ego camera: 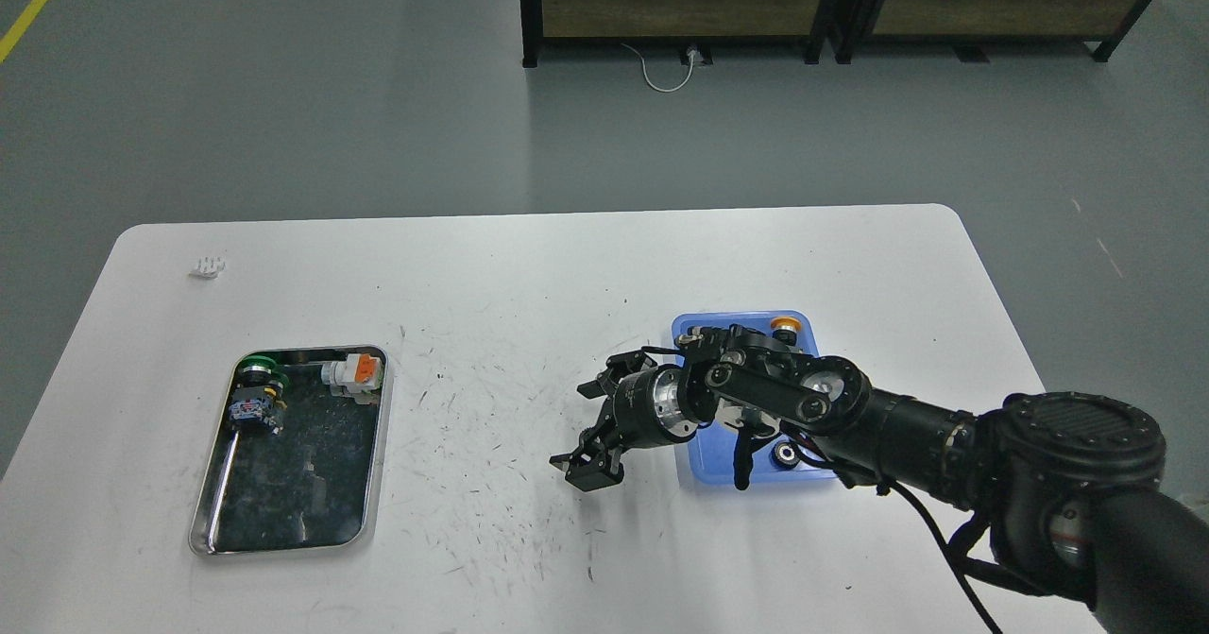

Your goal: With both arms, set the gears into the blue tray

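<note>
Gears: we see one (783, 455) in the blue tray (704, 464), behind our right pincer (593, 426), whose fingers are spread apart over the table (529, 284) just left of that tray.

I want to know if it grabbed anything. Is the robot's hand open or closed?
Open. The right hand hangs over the white table beside the blue tray, its fingers spread apart with nothing between them.
</note>
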